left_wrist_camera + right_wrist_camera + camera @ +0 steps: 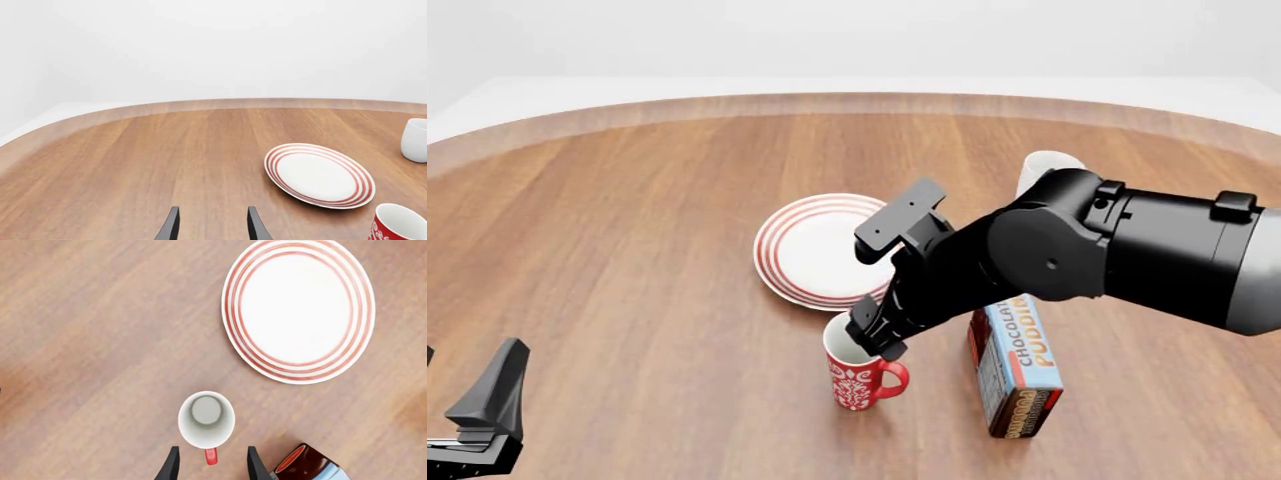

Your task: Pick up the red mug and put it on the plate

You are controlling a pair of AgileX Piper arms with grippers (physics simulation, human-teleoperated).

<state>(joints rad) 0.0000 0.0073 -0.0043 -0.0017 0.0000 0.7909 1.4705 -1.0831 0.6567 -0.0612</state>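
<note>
Wooden counter [627, 220] carries the plate [814, 250]; just beside it, my right gripper [210, 462] hangs spread above the red mug [857, 375]; my left gripper [210, 225] gapes.

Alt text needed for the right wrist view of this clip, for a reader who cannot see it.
Looking straight down, the open right gripper hangs over an upright red ceramic mug with a white inside, its two dark fingertips either side of the red loop handle. A round white plate with red rings lies apart on the wooden table; a boxed carton's corner shows nearby.
</note>
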